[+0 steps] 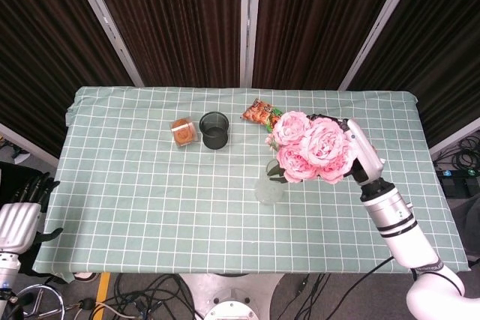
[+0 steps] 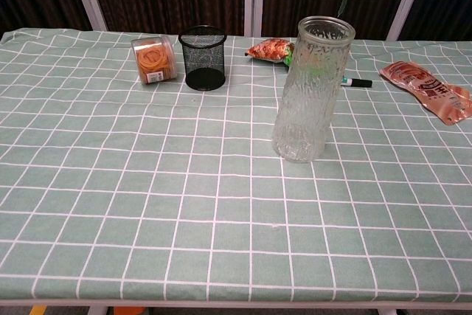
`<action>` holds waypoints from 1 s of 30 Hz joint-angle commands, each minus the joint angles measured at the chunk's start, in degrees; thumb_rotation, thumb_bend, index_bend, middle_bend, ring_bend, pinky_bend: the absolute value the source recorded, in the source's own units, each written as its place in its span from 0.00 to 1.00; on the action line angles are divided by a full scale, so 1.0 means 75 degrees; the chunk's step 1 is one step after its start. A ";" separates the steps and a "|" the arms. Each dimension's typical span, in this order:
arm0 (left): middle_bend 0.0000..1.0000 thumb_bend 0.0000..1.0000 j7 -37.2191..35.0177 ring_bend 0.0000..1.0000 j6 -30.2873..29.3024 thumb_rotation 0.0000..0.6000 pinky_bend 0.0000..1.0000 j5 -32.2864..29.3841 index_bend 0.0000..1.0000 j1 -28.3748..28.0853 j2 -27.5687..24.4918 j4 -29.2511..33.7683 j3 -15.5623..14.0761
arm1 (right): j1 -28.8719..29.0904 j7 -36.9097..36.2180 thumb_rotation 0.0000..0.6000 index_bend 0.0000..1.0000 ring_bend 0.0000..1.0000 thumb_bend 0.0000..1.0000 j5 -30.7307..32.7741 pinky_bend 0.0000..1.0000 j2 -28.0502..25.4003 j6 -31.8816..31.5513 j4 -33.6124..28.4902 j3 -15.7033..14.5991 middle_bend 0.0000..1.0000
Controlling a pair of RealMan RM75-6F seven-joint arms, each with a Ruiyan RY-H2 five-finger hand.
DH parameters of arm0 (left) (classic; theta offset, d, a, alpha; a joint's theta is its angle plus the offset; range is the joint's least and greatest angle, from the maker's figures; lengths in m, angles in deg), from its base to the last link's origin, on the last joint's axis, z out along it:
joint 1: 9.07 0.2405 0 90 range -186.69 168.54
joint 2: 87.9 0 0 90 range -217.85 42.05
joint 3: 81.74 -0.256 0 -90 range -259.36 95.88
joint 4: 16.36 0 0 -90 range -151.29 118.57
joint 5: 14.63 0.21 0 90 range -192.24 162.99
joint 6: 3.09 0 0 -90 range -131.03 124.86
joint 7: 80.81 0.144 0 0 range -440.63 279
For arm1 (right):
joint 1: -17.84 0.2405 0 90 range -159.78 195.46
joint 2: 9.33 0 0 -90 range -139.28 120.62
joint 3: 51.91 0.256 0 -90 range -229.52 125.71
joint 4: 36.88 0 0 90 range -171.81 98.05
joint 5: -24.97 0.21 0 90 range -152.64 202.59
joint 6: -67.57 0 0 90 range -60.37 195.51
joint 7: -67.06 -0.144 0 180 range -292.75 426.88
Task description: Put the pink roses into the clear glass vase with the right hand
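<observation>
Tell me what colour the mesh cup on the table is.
The mesh cup is black, clearest in the chest view.

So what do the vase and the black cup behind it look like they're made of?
Vase: clear glass by the look, with a rippled, bark-like texture; the tablecloth grid shows through it. Black cup: apparently metal wire mesh, matte black; the cloth behind shows through its fine lattice wall.
</observation>
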 commanded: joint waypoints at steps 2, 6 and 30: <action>0.01 0.08 -0.0018 0.00 0.0008 1.00 0.19 -0.0020 0.14 0.0005 0.0001 -0.0022 -0.0003 | 0.0080 0.0050 1.00 0.54 0.38 0.16 0.0091 0.44 0.0257 0.0186 0.0290 -0.0130 0.47; 0.01 0.08 -0.0061 0.00 0.0028 1.00 0.19 -0.0042 0.18 0.0009 0.0000 -0.0091 -0.0008 | 0.0210 0.0074 1.00 0.54 0.38 0.16 0.0079 0.44 0.0671 0.0337 0.0720 -0.0244 0.47; 0.01 0.08 -0.0416 0.00 -0.0232 1.00 0.19 -0.0014 0.17 0.0117 0.0010 -0.0390 0.0062 | 0.0581 -0.2454 1.00 0.39 0.19 0.00 -0.2031 0.28 0.2300 0.0873 0.3926 -0.1338 0.35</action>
